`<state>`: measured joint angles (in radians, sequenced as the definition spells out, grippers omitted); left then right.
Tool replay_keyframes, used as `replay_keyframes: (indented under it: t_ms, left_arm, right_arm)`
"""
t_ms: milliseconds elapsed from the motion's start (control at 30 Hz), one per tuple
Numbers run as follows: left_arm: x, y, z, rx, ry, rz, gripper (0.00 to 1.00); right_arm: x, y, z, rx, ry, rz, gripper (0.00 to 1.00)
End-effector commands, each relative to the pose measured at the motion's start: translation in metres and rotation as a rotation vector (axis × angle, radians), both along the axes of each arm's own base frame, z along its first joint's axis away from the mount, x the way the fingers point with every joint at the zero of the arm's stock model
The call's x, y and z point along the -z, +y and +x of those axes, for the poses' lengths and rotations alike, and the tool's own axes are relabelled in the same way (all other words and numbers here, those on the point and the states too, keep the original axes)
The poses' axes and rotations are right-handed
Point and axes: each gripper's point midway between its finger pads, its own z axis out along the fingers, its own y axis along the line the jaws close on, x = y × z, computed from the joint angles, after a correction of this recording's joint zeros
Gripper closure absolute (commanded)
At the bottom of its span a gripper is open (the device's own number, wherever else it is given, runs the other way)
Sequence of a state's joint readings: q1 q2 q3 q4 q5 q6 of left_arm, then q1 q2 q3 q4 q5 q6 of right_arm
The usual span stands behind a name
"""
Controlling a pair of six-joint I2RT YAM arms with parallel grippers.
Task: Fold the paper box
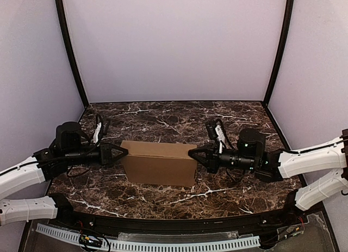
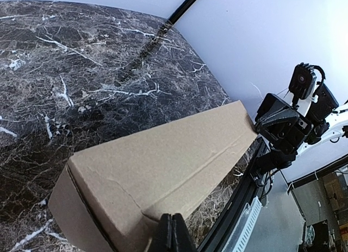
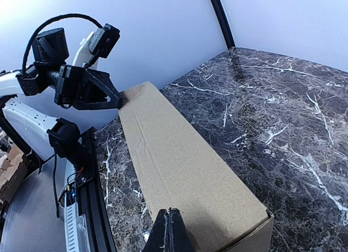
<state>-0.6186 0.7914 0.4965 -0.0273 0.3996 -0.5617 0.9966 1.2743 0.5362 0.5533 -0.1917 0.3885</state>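
Note:
The paper box (image 1: 160, 162) is a closed, tall brown cardboard box standing upright in the middle of the marble table. My left gripper (image 1: 125, 152) is shut, and its tip is at the box's left end. My right gripper (image 1: 191, 152) is shut, and its tip is at the box's right end. In the left wrist view the closed fingers (image 2: 173, 230) sit over the near corner of the box (image 2: 157, 159), with a creased flap edge just ahead of them. In the right wrist view the closed fingers (image 3: 170, 227) rest over the box top (image 3: 179, 165). Neither gripper holds cardboard.
The dark marble table (image 1: 179, 119) is walled by pale panels at the back and sides, with black corner posts (image 1: 70, 51). A black rail and a white cable chain (image 1: 163, 245) run along the near edge. The left arm shows in the right wrist view (image 3: 81, 89).

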Motion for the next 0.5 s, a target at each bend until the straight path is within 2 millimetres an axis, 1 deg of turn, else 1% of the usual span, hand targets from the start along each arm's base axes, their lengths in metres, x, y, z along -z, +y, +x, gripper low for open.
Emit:
replay_keyframes:
  t_ms: [0,33,67,100,133,167,200,233,267,300,367,433,467]
  left_arm:
    - [0.028,0.01,-0.004,-0.022,0.118,0.115,0.97]
    - [0.017,0.01,-0.001,-0.022,0.098,0.118,0.95]
    - [0.014,0.011,-0.002,-0.018,0.093,0.136,0.95]
    - [-0.005,0.01,0.003,-0.026,0.057,0.127,0.94]
    - [-0.01,0.012,0.003,-0.023,0.049,0.146,0.93]
    - [-0.028,0.012,0.008,-0.038,0.014,0.141,0.9]
    - [-0.032,0.014,0.009,-0.04,0.006,0.161,0.89]
    - [-0.049,0.015,0.014,-0.053,-0.027,0.156,0.88]
    - [-0.048,0.018,0.016,-0.062,-0.031,0.186,0.87]
    - [-0.061,0.019,0.019,-0.065,-0.057,0.183,0.87]
    - [-0.067,0.02,0.023,-0.069,-0.078,0.208,0.88]
    - [-0.066,0.02,0.026,-0.071,-0.082,0.216,0.9]
    - [-0.061,0.017,0.028,-0.059,-0.077,0.21,0.91]
  right_arm:
    - [0.092,-0.027,-0.014,0.013,0.188,-0.256,1.0]
    - [0.091,-0.027,-0.014,0.015,0.183,-0.259,1.0]
    - [0.09,-0.027,-0.013,0.016,0.179,-0.265,1.0]
    - [0.089,-0.027,-0.012,0.018,0.176,-0.27,1.0]
    - [0.088,-0.026,-0.011,0.017,0.173,-0.275,1.0]
    - [0.088,-0.026,-0.011,0.015,0.171,-0.278,1.0]
    - [0.086,-0.025,-0.011,0.014,0.168,-0.274,1.0]
    - [0.085,-0.025,-0.011,0.011,0.166,-0.272,1.0]
    - [0.083,-0.024,-0.011,0.011,0.164,-0.268,1.0]
    - [0.082,-0.023,-0.01,0.009,0.162,-0.264,1.0]
    - [0.08,-0.022,-0.01,0.009,0.161,-0.258,1.0]
    - [0.08,-0.022,-0.01,0.009,0.16,-0.258,1.0]
    - [0.081,-0.022,-0.01,0.01,0.162,-0.26,1.0]
